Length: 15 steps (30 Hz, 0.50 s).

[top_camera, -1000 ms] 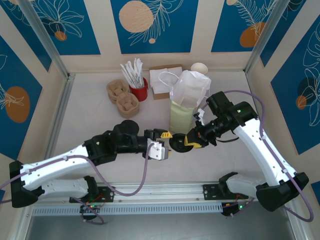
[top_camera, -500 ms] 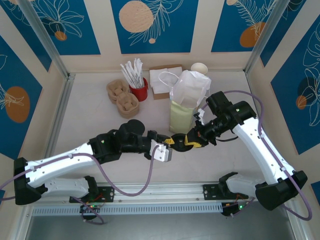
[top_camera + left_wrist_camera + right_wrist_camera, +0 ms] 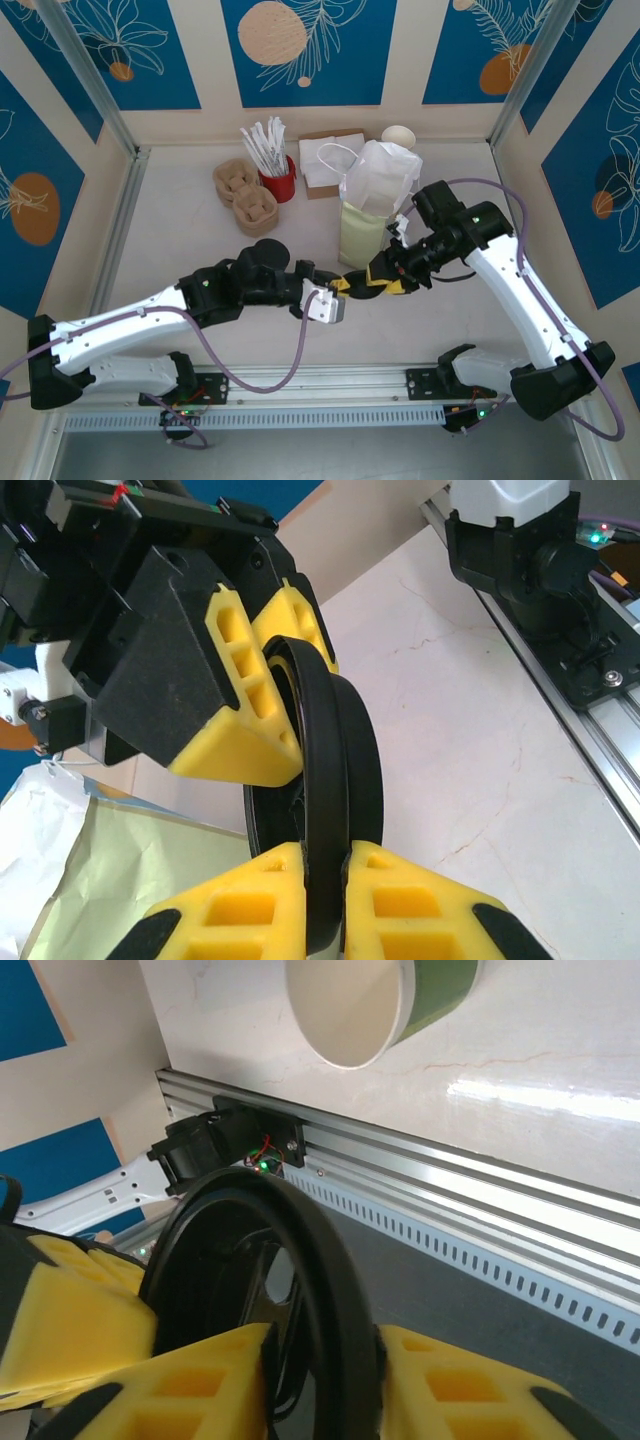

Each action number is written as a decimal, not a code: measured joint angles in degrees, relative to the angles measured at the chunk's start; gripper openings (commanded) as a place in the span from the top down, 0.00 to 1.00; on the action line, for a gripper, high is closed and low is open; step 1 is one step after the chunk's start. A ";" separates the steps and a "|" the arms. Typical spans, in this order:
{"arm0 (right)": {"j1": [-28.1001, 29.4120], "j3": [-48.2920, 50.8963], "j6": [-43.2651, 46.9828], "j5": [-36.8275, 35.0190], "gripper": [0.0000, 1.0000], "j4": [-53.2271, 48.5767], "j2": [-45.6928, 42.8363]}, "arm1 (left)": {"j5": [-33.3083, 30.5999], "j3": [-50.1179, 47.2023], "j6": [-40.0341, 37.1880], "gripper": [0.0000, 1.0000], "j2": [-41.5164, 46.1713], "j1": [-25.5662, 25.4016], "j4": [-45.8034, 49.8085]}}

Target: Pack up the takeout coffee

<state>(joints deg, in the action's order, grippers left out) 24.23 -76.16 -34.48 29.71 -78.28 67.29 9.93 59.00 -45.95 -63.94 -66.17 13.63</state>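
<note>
1. Handover: left end effector [image 3: 322, 870] has shut onto the rim of the black lid [image 3: 335, 740] within the last second.
2. Right end effector [image 3: 325, 1345] straddles the same lid, its jaws beginning to part. Whether it grips yet cannot be told.
3. Takeout coffee cup [image 3: 385, 1000] rests lidless on the counter [image 3: 560, 1020] beneath the lid — capping and then bagging likely remain.

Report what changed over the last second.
The left gripper moved right and closed on the rim of the black lid held up by the right gripper. The right gripper still straddles the lid; whether it has let go is unclear. The paper bag stayed put.
</note>
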 measured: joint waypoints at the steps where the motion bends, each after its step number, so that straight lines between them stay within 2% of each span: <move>1: -0.11 -0.35 0.02 -0.13 0.57 0.24 -0.31 | -0.24 0.00 0.55 0.88 0.00 0.00 -0.26; 10: -2.54 -3.89 0.37 -5.57 0.51 2.21 -5.92 | -3.02 0.00 8.09 0.90 0.00 0.70 -0.79; 15: -2.89 -4.13 0.68 -10.88 0.49 5.68 -11.69 | -2.99 0.00 15.30 0.91 0.48 3.56 -0.66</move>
<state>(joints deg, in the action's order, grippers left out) 21.34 -80.29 -33.80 18.83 -72.60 55.59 6.94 59.00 -30.65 -63.46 -62.61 12.97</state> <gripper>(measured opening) 0.507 0.096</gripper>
